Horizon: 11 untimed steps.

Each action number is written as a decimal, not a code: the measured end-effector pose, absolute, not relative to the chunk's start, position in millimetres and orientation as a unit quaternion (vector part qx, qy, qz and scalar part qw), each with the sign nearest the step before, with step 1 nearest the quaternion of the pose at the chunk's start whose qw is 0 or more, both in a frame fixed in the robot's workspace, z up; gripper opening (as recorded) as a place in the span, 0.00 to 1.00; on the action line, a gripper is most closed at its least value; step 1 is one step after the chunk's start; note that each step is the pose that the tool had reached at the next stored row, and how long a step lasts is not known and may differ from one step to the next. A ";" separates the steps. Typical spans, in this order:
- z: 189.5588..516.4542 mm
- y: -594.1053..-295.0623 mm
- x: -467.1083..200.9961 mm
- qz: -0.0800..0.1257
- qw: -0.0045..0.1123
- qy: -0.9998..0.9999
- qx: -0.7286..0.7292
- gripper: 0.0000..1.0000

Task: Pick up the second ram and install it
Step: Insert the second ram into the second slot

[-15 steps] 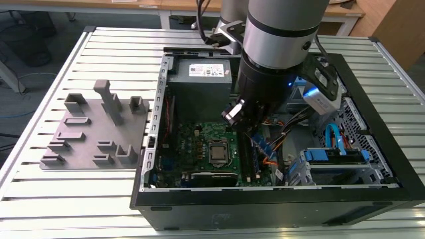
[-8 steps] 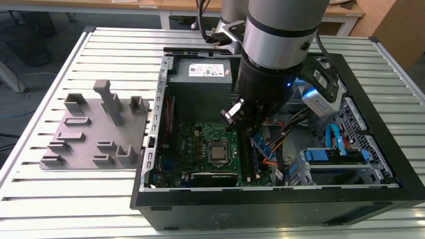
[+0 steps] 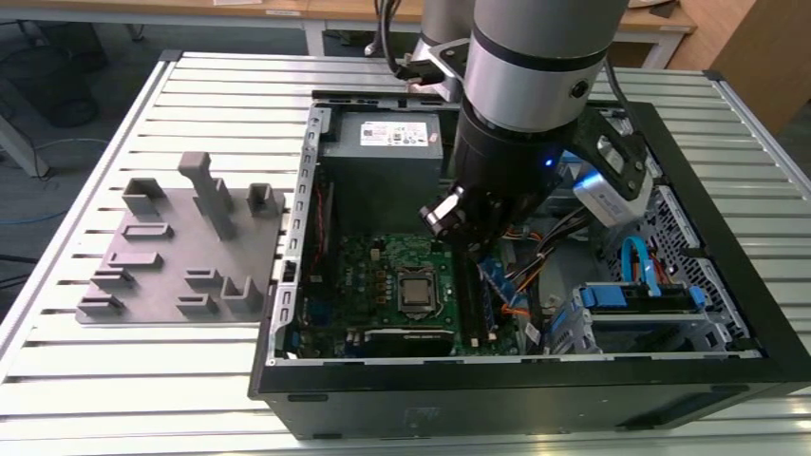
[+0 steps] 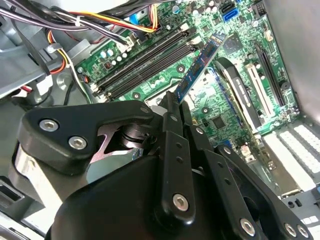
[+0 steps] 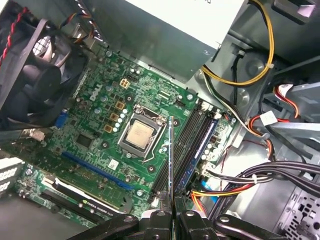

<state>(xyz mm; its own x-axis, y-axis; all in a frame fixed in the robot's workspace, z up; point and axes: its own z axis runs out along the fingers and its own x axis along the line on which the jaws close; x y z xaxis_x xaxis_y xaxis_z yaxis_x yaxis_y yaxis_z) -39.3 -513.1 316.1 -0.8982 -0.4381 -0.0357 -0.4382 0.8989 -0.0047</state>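
My gripper [image 5: 172, 209] is shut on the second ram [image 5: 171, 155], a thin dark blue stick seen edge-on in the first wrist view. In the second wrist view the ram [image 4: 202, 62] juts out from the gripper [image 4: 177, 103], its chips showing. It hangs above the green motherboard [image 5: 100, 135], over the long black memory slots [image 5: 192, 145], apart from them. In the exterior view the gripper [image 3: 454, 226] is inside the open computer case [image 3: 507, 380], above the motherboard [image 3: 380, 275].
A grey fixture block [image 3: 184, 242] lies on the slatted table at the exterior view's left. Inside the case are a power supply [image 3: 380, 142], a fan [image 5: 40, 80], bundled cables [image 5: 240, 175] beside the slots and a drive bay [image 3: 640, 299].
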 end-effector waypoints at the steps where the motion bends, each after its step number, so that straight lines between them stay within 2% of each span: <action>1: 316.0 -513.1 -39.3 0.002 0.018 0.975 -0.222 0.14; 11: 315.9 -513.1 -39.3 0.001 0.018 0.982 -0.190 0.14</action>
<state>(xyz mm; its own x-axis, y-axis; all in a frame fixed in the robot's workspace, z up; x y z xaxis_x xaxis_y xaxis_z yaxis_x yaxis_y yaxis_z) -39.3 -513.1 315.9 -0.9270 -0.3734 -0.0357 -0.3735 0.9276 -0.0047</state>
